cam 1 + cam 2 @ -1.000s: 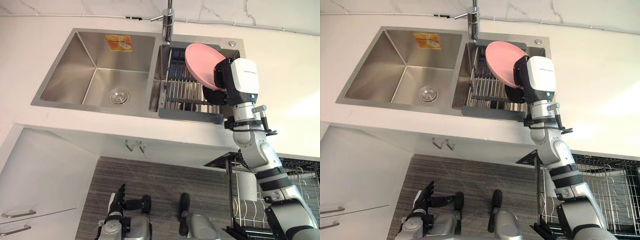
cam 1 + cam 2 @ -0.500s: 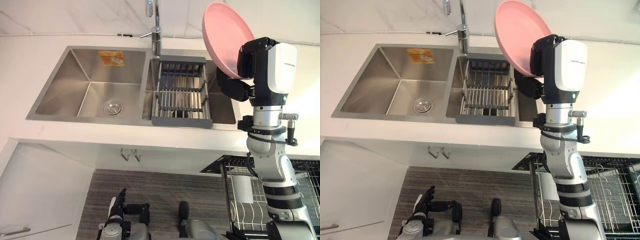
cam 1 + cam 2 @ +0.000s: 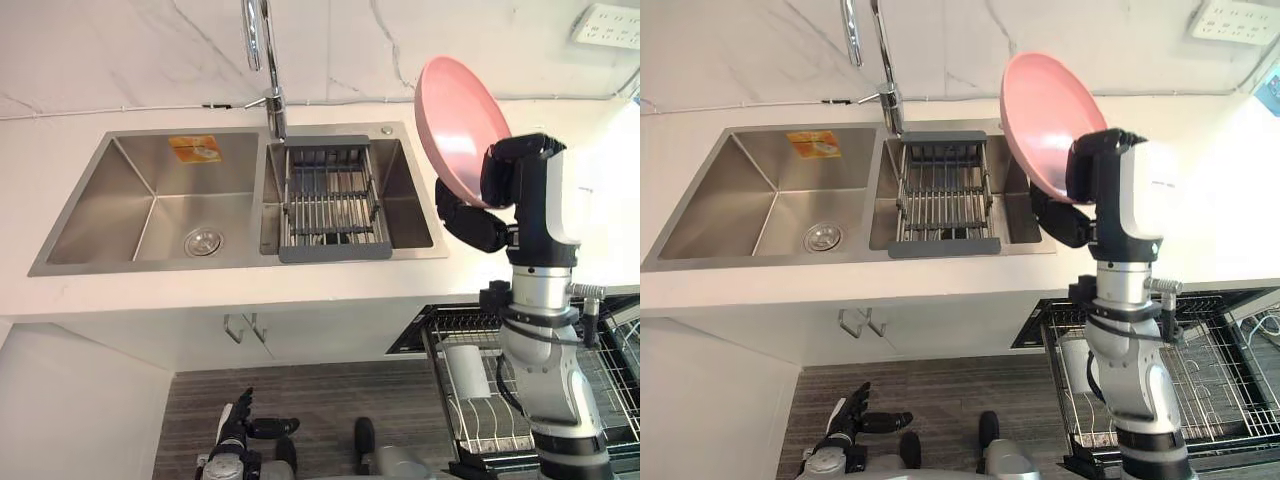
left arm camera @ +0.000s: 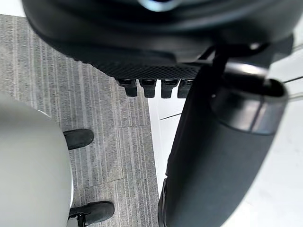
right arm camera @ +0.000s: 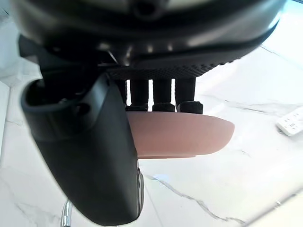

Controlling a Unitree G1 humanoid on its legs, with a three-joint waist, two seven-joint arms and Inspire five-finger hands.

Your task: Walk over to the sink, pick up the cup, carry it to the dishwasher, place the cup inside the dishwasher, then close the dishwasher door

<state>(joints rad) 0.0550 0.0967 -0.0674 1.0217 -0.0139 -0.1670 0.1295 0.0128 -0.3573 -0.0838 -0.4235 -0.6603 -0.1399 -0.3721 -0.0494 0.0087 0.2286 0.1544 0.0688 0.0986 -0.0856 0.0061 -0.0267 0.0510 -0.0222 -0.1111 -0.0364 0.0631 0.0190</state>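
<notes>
A pink plate (image 3: 452, 125) is held up on edge in the air, above the counter just right of the sink (image 3: 150, 210). My right hand (image 3: 468, 218) is shut on its lower rim, fingers (image 5: 161, 97) over one face and the thumb (image 5: 90, 161) on the other. The plate (image 3: 1040, 120) is clear of the grey drain rack (image 3: 330, 200) in the right basin. I see no cup in the sink. My left hand (image 3: 236, 436) hangs low over the floor with straight fingers (image 4: 151, 87), holding nothing.
A tall chrome faucet (image 3: 262, 60) stands behind the divider between the two basins. The dishwasher's wire rack (image 3: 500, 420) is pulled out at lower right, with a white cylindrical thing (image 3: 465, 368) lying in it. White counter (image 3: 300, 290) runs along the front.
My right hand has lifted the pink plate out of the drain rack and brought it up and to the right. The camera has also shifted, so the whole sink sits differently.
</notes>
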